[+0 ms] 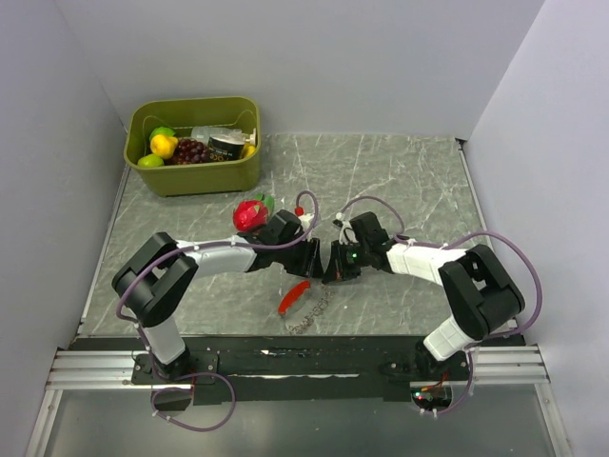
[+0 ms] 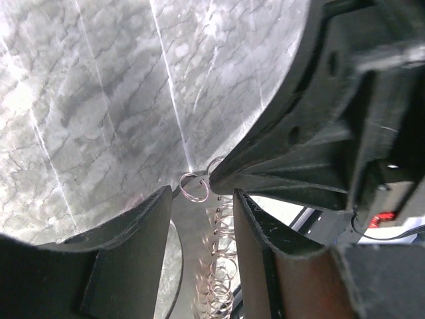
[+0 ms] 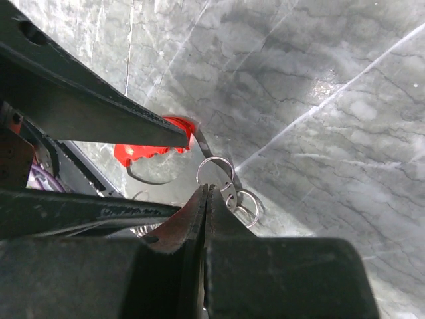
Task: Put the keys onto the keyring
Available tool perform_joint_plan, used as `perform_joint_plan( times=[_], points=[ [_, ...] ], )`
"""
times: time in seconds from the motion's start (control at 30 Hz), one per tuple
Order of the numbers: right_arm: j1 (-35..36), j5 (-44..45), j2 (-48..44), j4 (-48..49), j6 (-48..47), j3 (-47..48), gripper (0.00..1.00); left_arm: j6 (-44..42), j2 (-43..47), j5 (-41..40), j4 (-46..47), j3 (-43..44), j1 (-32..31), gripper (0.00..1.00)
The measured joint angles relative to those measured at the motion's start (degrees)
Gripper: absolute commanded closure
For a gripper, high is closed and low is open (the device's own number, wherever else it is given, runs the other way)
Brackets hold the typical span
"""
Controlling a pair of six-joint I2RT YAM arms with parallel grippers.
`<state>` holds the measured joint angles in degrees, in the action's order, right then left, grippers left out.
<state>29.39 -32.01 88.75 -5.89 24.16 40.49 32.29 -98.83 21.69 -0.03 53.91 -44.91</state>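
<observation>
step in hand: holding the keyring [image 1: 293,297] for threading. right gripper [image 3: 207,191] is pinched together on its end ring; fob [image 3: 149,149] rests on table [image 1: 400,181]. left gripper [image 2: 202,199] stands with jaws apart beside that ring. next move demands fine alignment.

We log a grey marbled table [image 1: 400,181]: olive bin [image 1: 195,176] upper left, dragon fruit toy [image 1: 249,215] centre, keyring [image 1: 295,297] lower centre.

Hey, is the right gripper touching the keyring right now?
Touching. Right wrist view shows the right gripper shut, pinching a silvery ring of the keyring.
</observation>
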Motion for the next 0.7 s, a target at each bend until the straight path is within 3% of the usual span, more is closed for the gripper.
perform_joint_plan(
  times=[0.17, 0.23, 0.7],
  points=[
    [0.0, 2.3, -1.7, -1.4, 0.0, 0.0, 1.0, 0.6, -1.1, 0.4, -2.2, 1.2, 0.0, 0.59],
    [0.0, 3.8, -2.8, -2.4, -0.1, -0.1, 1.0, 1.2, -1.7, 1.0, -2.8, 1.5, 0.0, 0.67],
    [-3.5, 7.1, -5.7, -4.3, -1.7, -1.6, 1.0, 3.5, -3.4, 2.8, -5.1, 1.8, 0.0, 0.64]
  ],
)
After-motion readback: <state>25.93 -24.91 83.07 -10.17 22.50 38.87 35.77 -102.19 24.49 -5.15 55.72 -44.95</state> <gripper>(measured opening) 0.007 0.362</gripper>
